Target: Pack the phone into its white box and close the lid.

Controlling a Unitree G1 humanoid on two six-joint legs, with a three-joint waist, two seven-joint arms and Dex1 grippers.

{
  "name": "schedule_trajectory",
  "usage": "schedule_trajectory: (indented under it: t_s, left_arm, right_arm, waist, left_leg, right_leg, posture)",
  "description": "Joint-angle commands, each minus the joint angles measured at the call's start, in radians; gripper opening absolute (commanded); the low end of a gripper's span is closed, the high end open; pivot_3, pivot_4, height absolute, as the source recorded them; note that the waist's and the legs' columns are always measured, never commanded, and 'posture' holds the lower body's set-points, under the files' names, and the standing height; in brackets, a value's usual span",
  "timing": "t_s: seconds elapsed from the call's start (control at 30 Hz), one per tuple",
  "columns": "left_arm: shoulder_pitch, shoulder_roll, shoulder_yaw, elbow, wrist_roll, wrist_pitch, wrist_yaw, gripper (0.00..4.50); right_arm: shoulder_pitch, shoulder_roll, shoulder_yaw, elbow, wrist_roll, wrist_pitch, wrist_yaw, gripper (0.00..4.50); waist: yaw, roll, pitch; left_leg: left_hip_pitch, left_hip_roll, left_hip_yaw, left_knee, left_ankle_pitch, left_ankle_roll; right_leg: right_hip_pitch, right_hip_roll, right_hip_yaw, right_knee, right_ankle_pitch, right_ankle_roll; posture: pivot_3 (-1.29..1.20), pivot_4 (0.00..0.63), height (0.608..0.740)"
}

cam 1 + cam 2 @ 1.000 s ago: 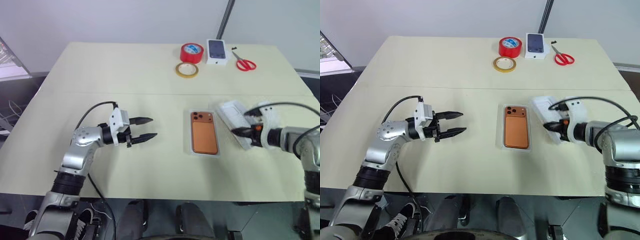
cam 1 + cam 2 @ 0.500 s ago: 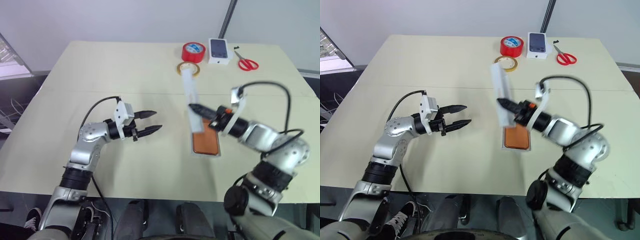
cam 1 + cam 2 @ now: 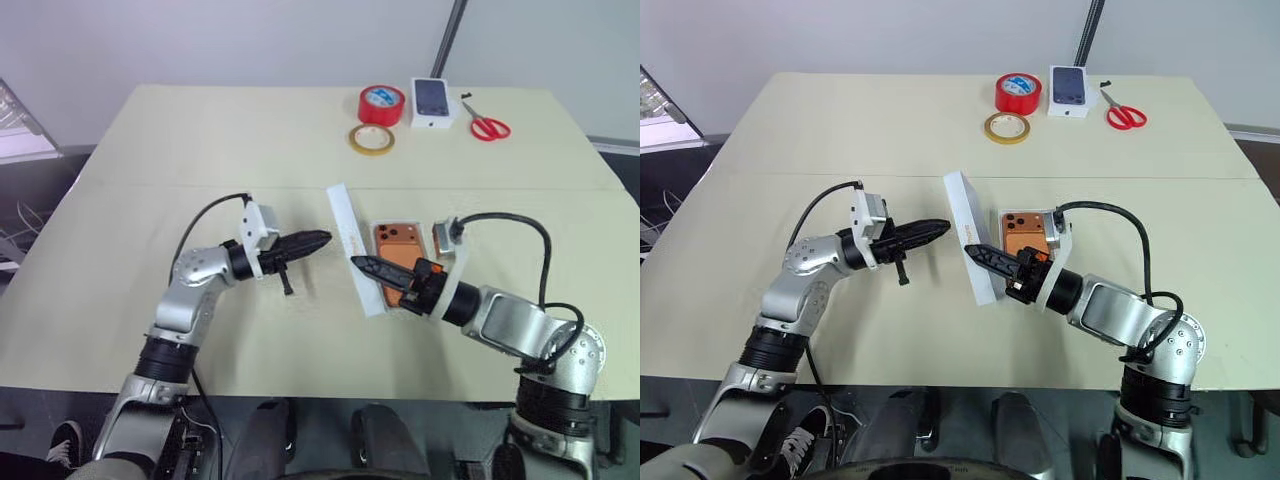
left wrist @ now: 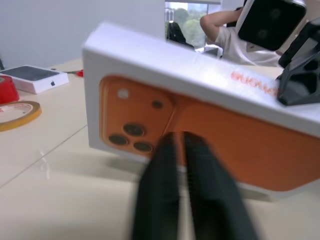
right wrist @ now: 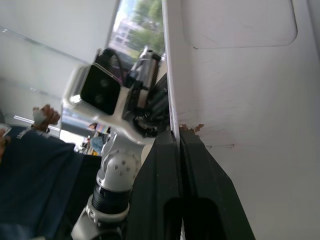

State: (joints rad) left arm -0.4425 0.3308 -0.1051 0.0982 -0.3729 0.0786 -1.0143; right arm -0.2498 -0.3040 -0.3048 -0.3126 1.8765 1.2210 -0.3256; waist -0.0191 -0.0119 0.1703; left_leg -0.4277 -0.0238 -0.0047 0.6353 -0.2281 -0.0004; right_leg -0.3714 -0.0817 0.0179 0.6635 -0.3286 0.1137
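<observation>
Apparently lid [image 3: 970, 238] clamped between right fingers [image 3: 992, 259].

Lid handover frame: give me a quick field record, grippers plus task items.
lid: held on edge above the table, printed orange face toward the left gripper
right gripper: shut on the lid's wall
left gripper: shut, empty, tips pointing at the lid
phone: back-up in the white box, partly hidden behind the lid
packing state: lid not yet on
</observation>
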Motion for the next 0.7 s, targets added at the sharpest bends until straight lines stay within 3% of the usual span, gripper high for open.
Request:
schedule_trajectory:
  t_s: [0.03, 0.3, 0.53, 0.63, 0.7]
  left_arm:
    - [-0.006, -0.033, -0.023, 0.006, 0.011, -0.012, 0.007, 0.03]
    - [-0.044, -0.146, -0.075, 0.117, 0.11, -0.081, 0.1, 0.03]
    - [-0.087, -0.22, -0.097, 0.206, 0.151, -0.118, 0.13, 0.03]
    - [-0.093, -0.239, -0.093, 0.21, 0.148, -0.109, 0.136, 0.0]
    - [-0.097, -0.246, -0.094, 0.217, 0.152, -0.111, 0.138, 0.0]
  right_arm:
    - [0.016, -0.052, 0.059, 0.024, 0.057, -0.116, -0.042, 0.0]
    - [0.005, -0.144, 0.146, 0.059, -0.018, -0.218, -0.027, 0.0]
    - [-0.016, -0.161, 0.143, 0.139, -0.01, -0.277, -0.003, 0.0]
    - [-0.027, -0.178, 0.151, 0.165, -0.008, -0.262, 0.028, 0.95]
    - [-0.032, -0.187, 0.152, 0.178, -0.008, -0.26, 0.034, 1.96]
  waist:
    - [0.005, 0.0, 0.0]
    - [0.009, -0.001, 0.0]
    - [0.011, -0.001, 0.0]
    - [0.014, -0.002, 0.0]
    - [0.014, -0.002, 0.0]
  left_leg:
    - [0.0, 0.0, 0.0, 0.0, 0.0, 0.0]
    - [0.0, 0.0, -0.001, 0.003, -0.001, 0.001]
    - [0.0, 0.0, -0.001, 0.006, -0.002, 0.003]
    - [0.0, 0.0, -0.001, 0.009, -0.003, 0.005]
    - [-0.001, 0.0, -0.002, 0.009, -0.003, 0.005]
  right_leg:
    - [0.0, 0.0, 0.0, 0.0, 0.0, 0.0]
    - [0.003, 0.0, -0.001, -0.001, 0.0, 0.0]
    - [0.005, 0.0, -0.002, -0.001, 0.0, 0.0]
    - [0.007, 0.0, -0.003, -0.001, 0.0, 0.0]
    - [0.007, 0.0, -0.003, -0.001, 0.0, 0.0]
  posture:
    - [0.0, 0.15, 0.74]
    - [0.0, 0.15, 0.74]
    - [0.0, 0.15, 0.74]
    - [0.0, 0.15, 0.74]
    - [0.0, 0.15, 0.74]
